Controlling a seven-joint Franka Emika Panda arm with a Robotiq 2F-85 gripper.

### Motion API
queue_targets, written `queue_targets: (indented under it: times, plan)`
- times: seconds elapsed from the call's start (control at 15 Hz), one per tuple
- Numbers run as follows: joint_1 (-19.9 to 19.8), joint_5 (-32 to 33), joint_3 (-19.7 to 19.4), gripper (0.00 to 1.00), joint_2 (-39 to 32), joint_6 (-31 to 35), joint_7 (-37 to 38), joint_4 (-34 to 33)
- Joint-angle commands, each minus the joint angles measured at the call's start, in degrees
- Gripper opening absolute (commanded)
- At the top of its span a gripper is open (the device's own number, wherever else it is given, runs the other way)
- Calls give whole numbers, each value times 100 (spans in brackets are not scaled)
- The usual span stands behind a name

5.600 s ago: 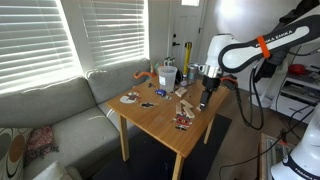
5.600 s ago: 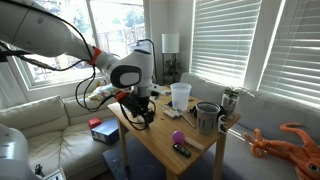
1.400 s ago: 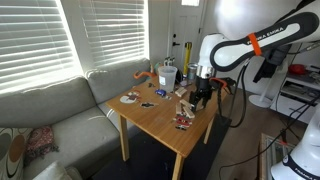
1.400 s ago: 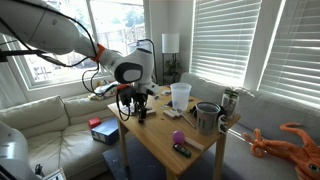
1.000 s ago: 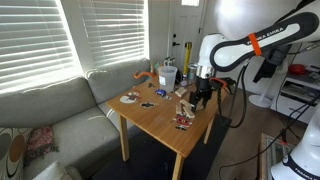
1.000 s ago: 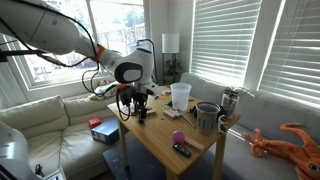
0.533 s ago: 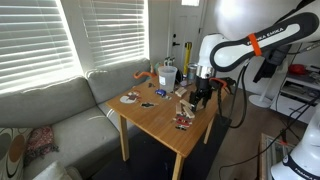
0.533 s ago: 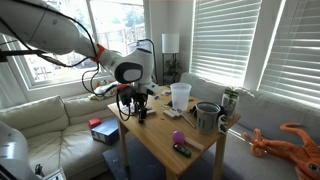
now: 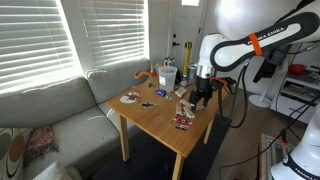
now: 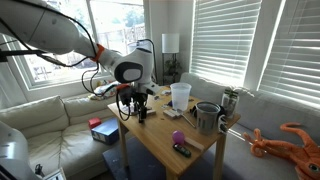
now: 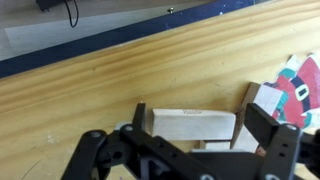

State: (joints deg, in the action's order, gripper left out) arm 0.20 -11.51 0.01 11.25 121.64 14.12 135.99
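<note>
My gripper [image 11: 200, 125] is down at the wooden table [image 11: 90, 85] with its two black fingers on either side of a pale wooden block [image 11: 190, 125]. The left finger sits against the block's left end. A thin wooden piece [image 11: 251, 100] stands between the block's right end and the right finger. The jaws look open around the block. In both exterior views the gripper [image 9: 201, 99] [image 10: 137, 112] is low over the table near one edge, among small wooden pieces [image 9: 183, 104].
A red-and-white picture card [image 11: 300, 88] lies right of the gripper. The table [image 10: 165, 140] also holds a clear cup [image 10: 180, 95], a metal pot [image 10: 207, 117] and a purple ball [image 10: 177, 137]. A grey sofa [image 9: 60, 110] stands alongside.
Since 5.6 s ago the arm has shifted slightly toward the wooden pieces. Over the last 1.4 s nothing has visibly moved.
</note>
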Motion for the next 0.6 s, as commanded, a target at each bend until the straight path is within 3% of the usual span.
queue_targets:
  times: [0.0,0.07,0.53]
  plan:
    - [-4,81,77,100,385,-292,57,90]
    - [-29,-5,34,100,81,-114,-5,-5]
    - [1,-162,80,100,238,-238,251,4]
